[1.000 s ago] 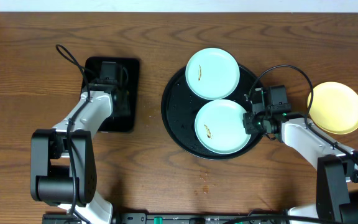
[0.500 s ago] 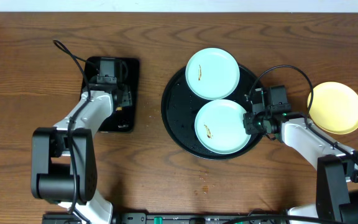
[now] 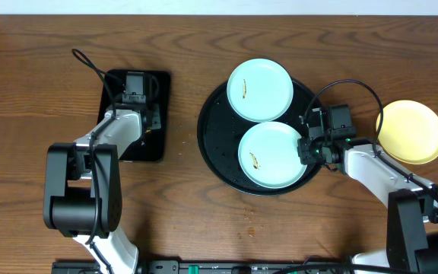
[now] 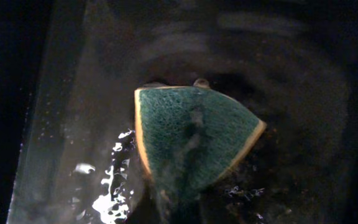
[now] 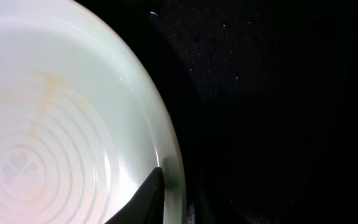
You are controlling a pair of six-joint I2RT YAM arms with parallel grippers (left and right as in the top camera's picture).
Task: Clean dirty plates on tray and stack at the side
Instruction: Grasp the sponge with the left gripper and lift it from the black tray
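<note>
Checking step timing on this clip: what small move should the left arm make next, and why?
Probably carry the sponge from the rectangular tray toward the near plate: it shows a brown smear, and the right tool sits at its rim, seemingly steadying it. Whether the left tool grips the sponge is unclear.

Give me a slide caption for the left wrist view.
Green sponge with a yellow edge resting in the wet rectangular black tray.

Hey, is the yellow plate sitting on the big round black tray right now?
No, the yellow plate rests on the wooden table, beside the round tray.
</note>
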